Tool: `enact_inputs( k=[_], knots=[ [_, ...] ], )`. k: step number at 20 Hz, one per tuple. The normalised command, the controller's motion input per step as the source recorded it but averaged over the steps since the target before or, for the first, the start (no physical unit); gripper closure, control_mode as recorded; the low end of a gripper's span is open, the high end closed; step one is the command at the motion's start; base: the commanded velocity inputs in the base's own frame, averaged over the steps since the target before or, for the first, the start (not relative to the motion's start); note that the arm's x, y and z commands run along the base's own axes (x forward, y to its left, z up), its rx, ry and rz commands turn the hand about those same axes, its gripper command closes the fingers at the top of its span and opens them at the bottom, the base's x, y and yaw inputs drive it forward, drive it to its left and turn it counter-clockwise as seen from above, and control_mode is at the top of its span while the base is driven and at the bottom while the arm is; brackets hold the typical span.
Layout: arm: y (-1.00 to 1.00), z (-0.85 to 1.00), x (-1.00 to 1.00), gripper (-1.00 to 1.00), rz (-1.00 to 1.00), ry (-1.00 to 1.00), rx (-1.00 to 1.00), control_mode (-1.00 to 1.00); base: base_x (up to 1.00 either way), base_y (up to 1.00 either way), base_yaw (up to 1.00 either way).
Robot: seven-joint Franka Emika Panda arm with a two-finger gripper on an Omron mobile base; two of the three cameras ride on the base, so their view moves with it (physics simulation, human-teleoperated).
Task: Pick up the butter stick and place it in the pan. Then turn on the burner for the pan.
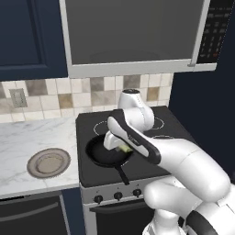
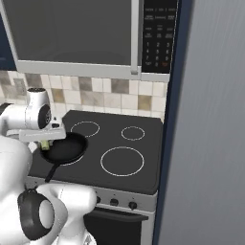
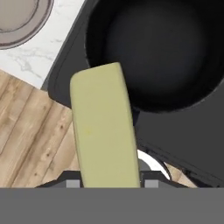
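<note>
We are in a kitchen with a tiled backsplash (image 1: pixel 55 94), a microwave (image 1: pixel 133 34) above a black stove (image 2: pixel 119 143) and a marble bench (image 1: pixel 27 142) to the stove's left. The butter stick (image 3: pixel 104 127) is up in the air, clamped by the claw (image 3: pixel 109 183); in the hand view it rises from between the fingers as a long pale yellow bar, its far end reaching over the near rim of the pan (image 3: pixel 153 48). In the left base view we see only a sliver of butter stick (image 1: pixel 124 148) under the wrist, just above the pan (image 1: pixel 104 153); in the right base view a small yellow bit (image 2: pixel 44 143) shows at the edge of the pan (image 2: pixel 64 148). The claw (image 1: pixel 120 146) is closed on the butter, though its fingertips are mostly hidden behind the bar.

The pan sits on the stove's front left burner, its straight black handle (image 1: pixel 122 173) pointing toward the front edge (its inside looks bare and dark). The other 3 burner rings (image 2: pixel 122 161) are drawn in white on the glass top. A row of knobs (image 1: pixel 118 196) runs along the stove front, below the pan. On the bench, well apart from the pan, lies a round grey-brown plate (image 1: pixel 48 162). In the hand view wooden floor (image 3: pixel 30 127) shows beyond the stove and bench edge.
</note>
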Motion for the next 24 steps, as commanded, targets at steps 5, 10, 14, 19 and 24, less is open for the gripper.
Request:
enact_inputs(
  k=[5,10,14,19,24],
  knots=[
    [-0.03,-0.01,0.36,1.00,-0.21,0.00,0.00,-1.00,0.00,0.00,0.00],
    [0.00,0.00,0.29,1.00,-0.23,0.01,0.00,-1.00,0.00,0.00,0.00],
    [0.00,-0.04,0.17,1.00,-0.23,0.07,0.00,-1.00,0.00,0.00,0.00],
    [0.00,-0.19,0.02,1.00,-0.22,0.07,0.00,-1.00,0.00,0.00,0.00],
    [0.00,-0.32,0.02,1.00,-0.19,0.04,0.00,-1.00,0.00,0.00,0.00]
  ],
)
